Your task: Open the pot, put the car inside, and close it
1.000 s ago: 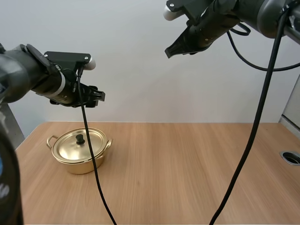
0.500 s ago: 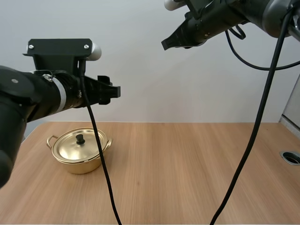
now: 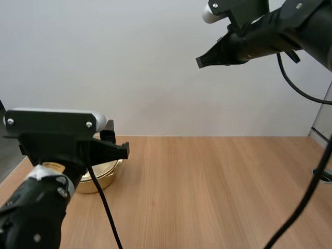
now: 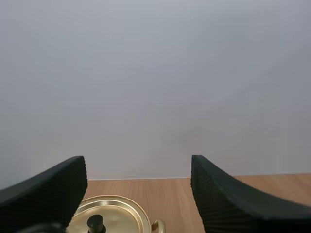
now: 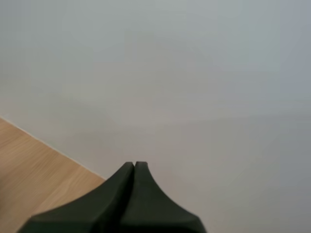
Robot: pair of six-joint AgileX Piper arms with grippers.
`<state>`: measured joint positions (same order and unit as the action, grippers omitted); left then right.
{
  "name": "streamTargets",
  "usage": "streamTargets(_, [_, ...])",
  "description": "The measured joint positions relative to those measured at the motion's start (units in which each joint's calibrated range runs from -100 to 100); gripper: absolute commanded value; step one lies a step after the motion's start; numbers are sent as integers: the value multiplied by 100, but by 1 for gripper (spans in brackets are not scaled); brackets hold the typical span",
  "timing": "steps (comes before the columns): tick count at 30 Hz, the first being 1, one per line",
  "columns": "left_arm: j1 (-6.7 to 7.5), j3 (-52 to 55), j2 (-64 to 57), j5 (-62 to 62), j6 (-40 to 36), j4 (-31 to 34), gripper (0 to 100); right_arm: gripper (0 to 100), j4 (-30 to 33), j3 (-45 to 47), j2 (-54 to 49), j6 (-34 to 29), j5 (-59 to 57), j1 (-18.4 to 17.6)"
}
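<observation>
A gold pot [image 3: 102, 176] stands on the wooden table at the left, mostly hidden behind my left arm. In the left wrist view its lid [image 4: 112, 213] is on, with a black knob [image 4: 95, 224] at the centre. My left gripper [image 3: 117, 147] hangs above and in front of the pot. Its fingers [image 4: 53, 187] stand wide apart and open around nothing, the left gripper [image 4: 138, 165] pointing over the pot toward the wall. My right gripper [image 3: 200, 61] is held high at the upper right, far from the pot. The right gripper [image 5: 134, 167] is shut into one dark wedge with nothing in it.
The wooden table [image 3: 218, 192] stretches bare from the pot to the right. A round grey fitting [image 3: 324, 175] sits at its right edge. A plain white wall stands behind.
My left arm has swung down and toward the camera, now covering most of the pot. The right gripper has drifted a little to the right, still high.
</observation>
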<state>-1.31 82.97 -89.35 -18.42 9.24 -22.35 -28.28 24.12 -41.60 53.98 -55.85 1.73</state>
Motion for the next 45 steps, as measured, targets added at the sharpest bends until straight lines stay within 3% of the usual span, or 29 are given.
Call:
streamTargets(4, [47,791,-462,533,-58,520,100,0,-10,802,-784,0,700,0])
streamTargets(10, [47,1633,-546,813,-404,581,100,0,-10,2024,-1898,-34,794,66])
streamTargets(16, [47,1693,-700,-66,-679,589,100,0,-10,3197,-2941,-333,926,140])
streamTargets(22, [-7,1703,-775,-758,-885,639,100,0,83,4291,-3219,-352,1343,177])
streamTargets(28, [-113,1703,-787,-1074,-1231,903,100,0,98,4413,-3275,-352,1379,177])
streamTargets(35, [-113,1703,-1010,-942,-1511,1094,100,0,98,4413,-3275,-352,1460,177])
streamTargets(42, [-20,1703,-1010,-855,-1511,1094,100,0,83,4413,-3287,-352,1643,177])
streamTargets(45, [-68,1703,-1065,-881,-1511,1124,100,0,83,4413,-3455,-352,1626,177])
